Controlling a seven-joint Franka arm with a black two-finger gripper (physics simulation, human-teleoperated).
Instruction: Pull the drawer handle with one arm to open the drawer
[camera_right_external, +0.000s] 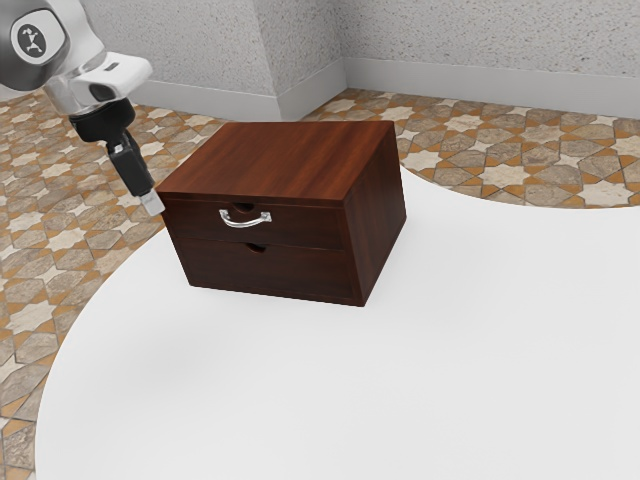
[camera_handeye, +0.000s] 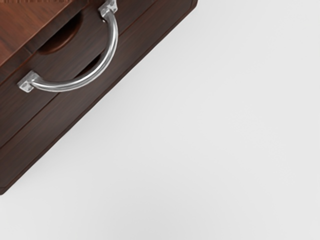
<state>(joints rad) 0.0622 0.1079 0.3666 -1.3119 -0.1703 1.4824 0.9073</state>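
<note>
A dark wooden cabinet (camera_right_external: 290, 165) with two drawers stands on the white table (camera_right_external: 420, 380). The top drawer (camera_right_external: 305, 227) carries a curved silver handle (camera_right_external: 245, 218), and its front sits flush with the lower drawer (camera_right_external: 280, 268). My gripper (camera_right_external: 151, 205) hangs tilted off the cabinet's corner at the exterior view's left, level with the top drawer and a short gap from the handle, touching nothing. In the wrist view the handle (camera_handeye: 95, 65) arches over a dark finger recess in the drawer front (camera_handeye: 30, 115), ahead of my hand.
The round white table (camera_handeye: 225, 150) spreads wide in front of the cabinet. Patterned tile floor (camera_right_external: 60, 250) lies beyond the table's edge at the exterior view's left, and grey walls (camera_right_external: 450, 40) stand behind.
</note>
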